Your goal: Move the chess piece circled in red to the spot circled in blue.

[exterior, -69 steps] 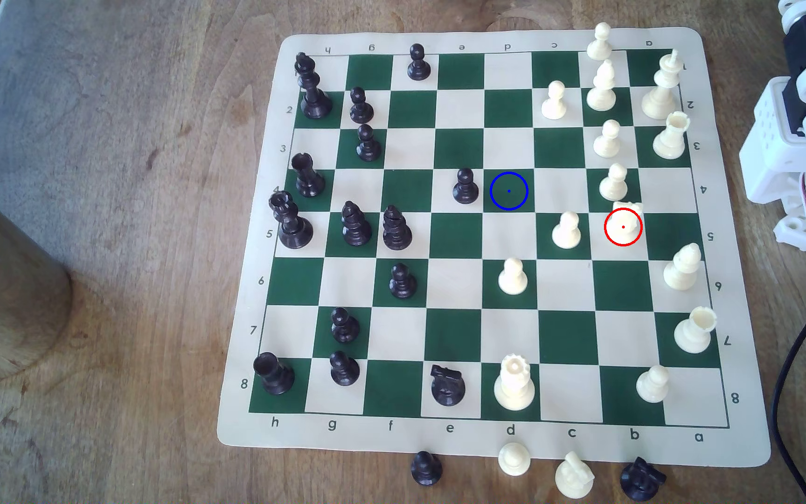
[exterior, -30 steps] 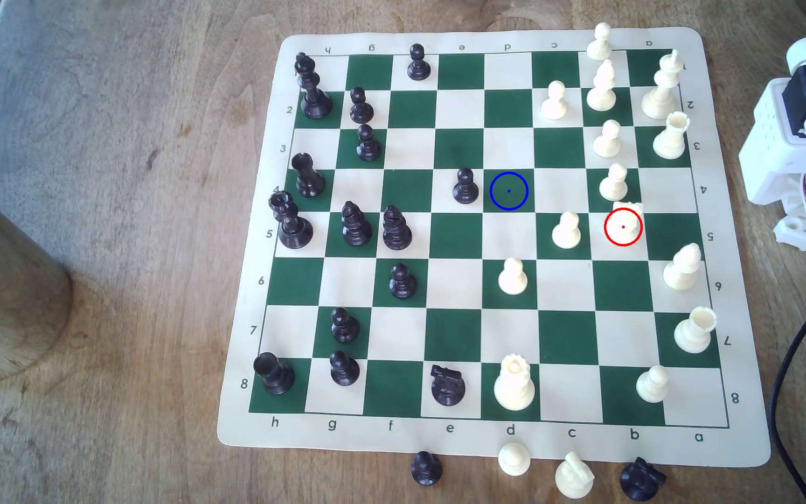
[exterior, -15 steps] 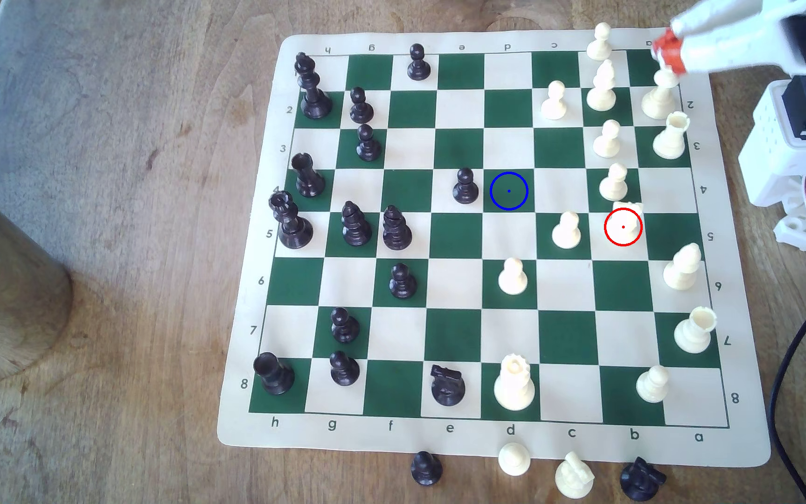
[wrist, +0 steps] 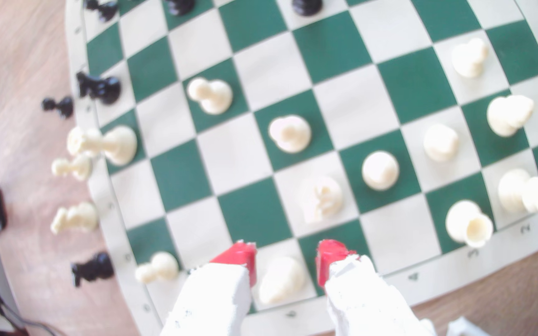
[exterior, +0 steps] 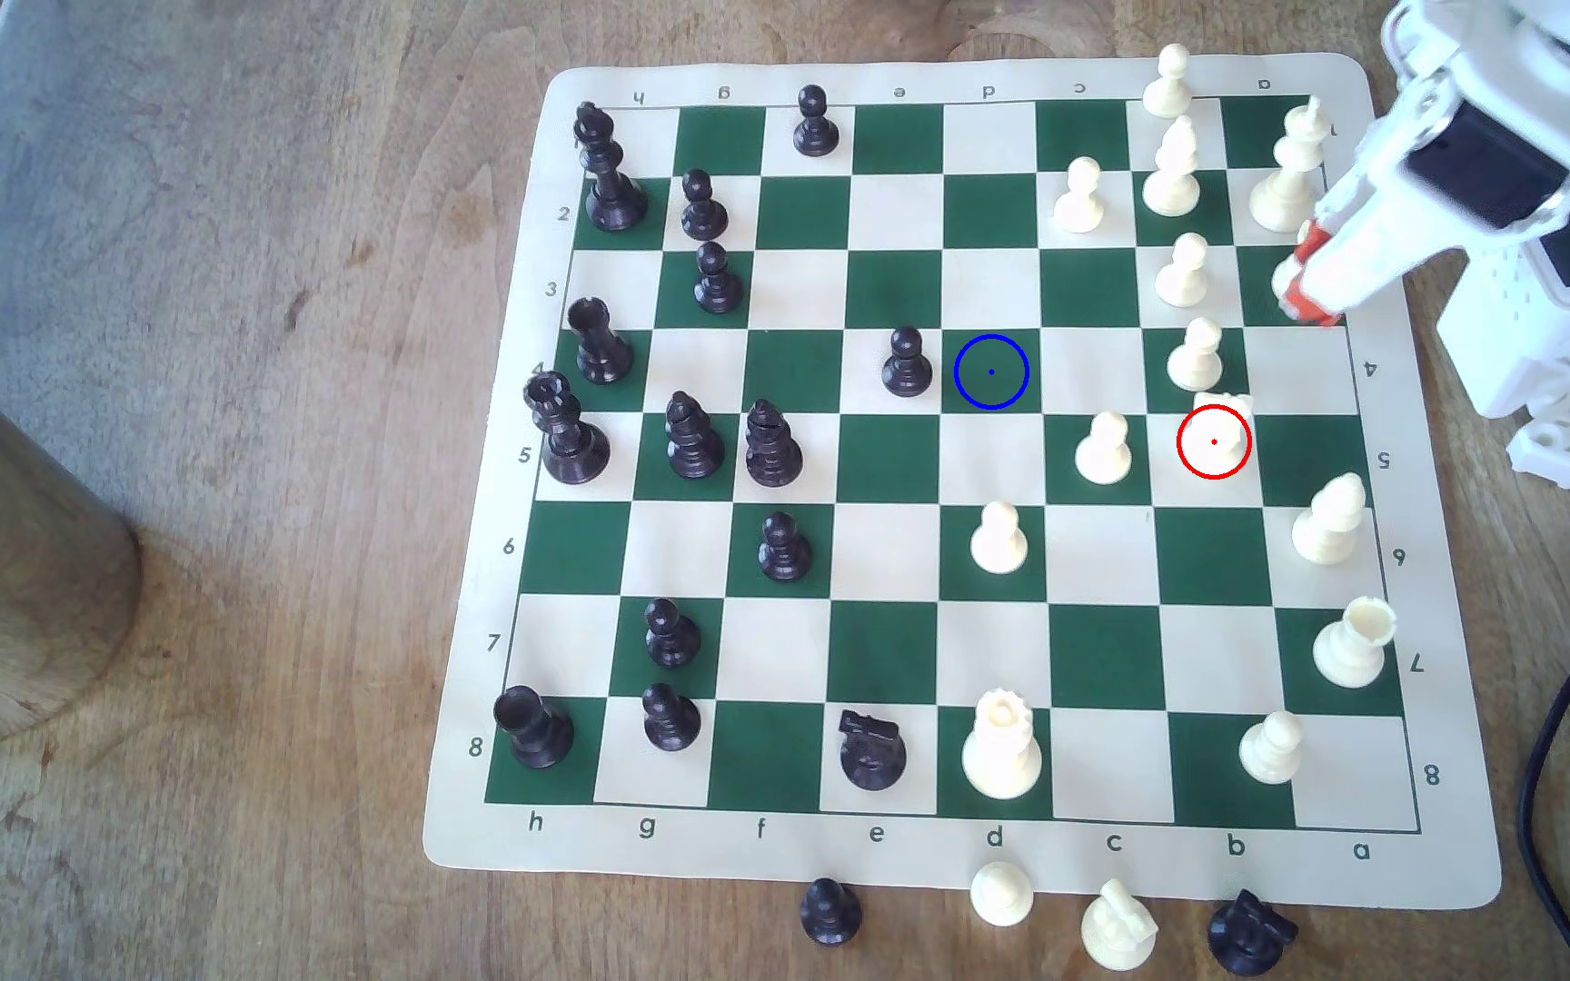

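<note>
The chess piece, a cream knight [exterior: 1221,426], stands on a cream square inside the red ring, in the exterior view's right part of the board [exterior: 894,302]. The spot [exterior: 991,372] is a dark green square with a blue ring, to the exterior view's left of the knight and bare. My gripper [exterior: 1302,275] hovers over the board's right edge, up and to the right of the knight and apart from it. In the wrist view the gripper [wrist: 285,258] is open with nothing held. The knight [wrist: 324,198] stands ahead of its red fingertips [wrist: 240,257].
Cream pawns [exterior: 1195,357] [exterior: 1104,451] stand right beside the knight. A black pawn [exterior: 905,363] is next to the spot. A cream rook [exterior: 1281,283] sits partly under the gripper, and a cream bishop [wrist: 280,279] shows through the finger gap. Captured pieces [exterior: 1117,929] lie off the board's near edge.
The arm unfolded from the exterior view's right edge, reached over the board's top right corner, then swung down along the right edge towards the knight. No piece has moved.
</note>
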{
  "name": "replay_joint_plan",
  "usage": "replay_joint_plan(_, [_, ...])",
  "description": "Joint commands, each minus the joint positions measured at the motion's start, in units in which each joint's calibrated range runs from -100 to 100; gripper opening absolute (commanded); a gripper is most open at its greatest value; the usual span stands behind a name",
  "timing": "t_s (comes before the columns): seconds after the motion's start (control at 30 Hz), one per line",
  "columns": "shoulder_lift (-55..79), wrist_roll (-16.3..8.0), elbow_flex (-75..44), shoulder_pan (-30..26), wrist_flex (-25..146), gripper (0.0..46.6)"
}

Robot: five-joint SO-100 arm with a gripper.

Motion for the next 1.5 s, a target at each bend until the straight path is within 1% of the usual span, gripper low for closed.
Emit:
replay_joint_plan(0.0, [3.4,0.4,-2.0,-0.4,-2.7,12.8])
replay_joint_plan(0.13, [4.5,1.0,2.9,-0.5,-7.1,15.5])
replay_joint_plan(0.2, [5.4,1.3,4.2,-0.5,-8.4,15.8])
replay_joint_plan(0.4, [10.0,3.2,8.8,-0.5,-12.5,15.5])
replay_joint_plan(0.57, [14.5,3.3,11.9,-0.2,-16.6,15.1])
replay_joint_plan(0.73, [17.2,3.3,12.2,-0.1,-19.2,14.8])
replay_joint_plan(0.8, [18.2,3.3,12.3,-0.2,-19.9,13.6])
replay_joint_plan(0.83, [19.7,3.6,12.4,-0.3,-20.3,9.1])
replay_joint_plan(1.03, [22.4,3.6,14.5,-0.6,-23.6,10.7])
replay_joint_plan(1.23, [25.3,3.2,15.3,-1.2,-26.5,9.0])
replay_joint_plan(1.27, [25.6,3.2,15.3,-1.3,-26.8,8.6])
replay_joint_plan(1.33, [26.3,2.8,15.3,-1.9,-27.6,4.5])
replay_joint_plan(1.37, [26.4,2.6,15.3,-2.1,-27.8,3.8])
replay_joint_plan(1.4, [26.4,2.1,15.3,-2.4,-28.0,3.2])
replay_joint_plan(1.43, [26.1,0.6,15.4,-2.6,-29.0,2.1])
replay_joint_plan(1.47, [26.0,0.6,15.4,-2.8,-29.0,1.7])
